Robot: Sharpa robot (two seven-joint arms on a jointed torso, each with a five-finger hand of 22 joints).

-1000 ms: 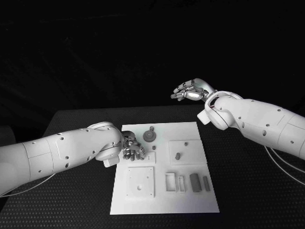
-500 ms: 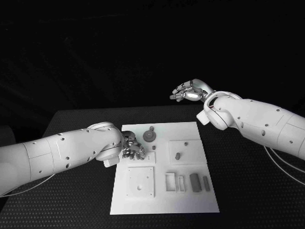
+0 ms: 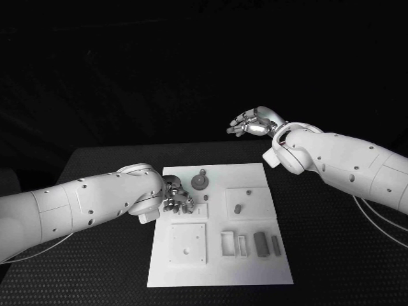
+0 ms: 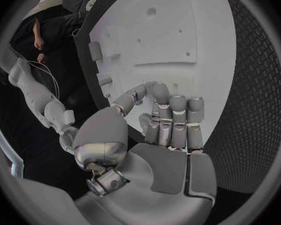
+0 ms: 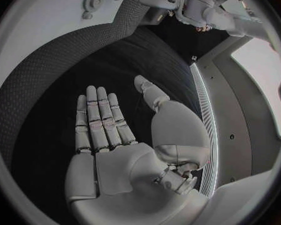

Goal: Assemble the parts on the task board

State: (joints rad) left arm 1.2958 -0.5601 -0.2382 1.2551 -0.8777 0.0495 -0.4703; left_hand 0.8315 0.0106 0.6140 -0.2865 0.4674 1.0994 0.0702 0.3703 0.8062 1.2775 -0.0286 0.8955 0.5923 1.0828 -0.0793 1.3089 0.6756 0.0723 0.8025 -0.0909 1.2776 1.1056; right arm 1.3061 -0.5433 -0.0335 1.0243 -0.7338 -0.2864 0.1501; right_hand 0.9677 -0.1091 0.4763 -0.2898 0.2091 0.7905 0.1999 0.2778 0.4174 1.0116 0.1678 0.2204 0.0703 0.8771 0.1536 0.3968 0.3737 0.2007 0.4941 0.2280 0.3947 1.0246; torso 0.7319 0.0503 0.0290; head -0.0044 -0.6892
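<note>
Parts for the assembly lie on the task board (image 3: 250, 268), the white plate you see in the middle of the black table (image 3: 342, 255). On its far end sits a round grey piece (image 3: 200, 181); a small upright peg (image 3: 236, 207) stands in a square recess near the right edge; two dark bars (image 3: 260, 243) lie side by side at the near right, next to a pale open frame (image 3: 228, 243). A square plate with holes (image 3: 187, 242) occupies the near left.

Your left hand (image 3: 176, 196) is low at the board's left edge, just beside the round piece. In the left wrist view its fingers (image 4: 172, 120) curl inward toward the palm; whether they hold anything you cannot tell.

Your right hand (image 3: 252, 122) hangs raised over the far part of the table, well apart from the board. The right wrist view shows its fingers (image 5: 100, 120) stretched out flat, holding nothing.
</note>
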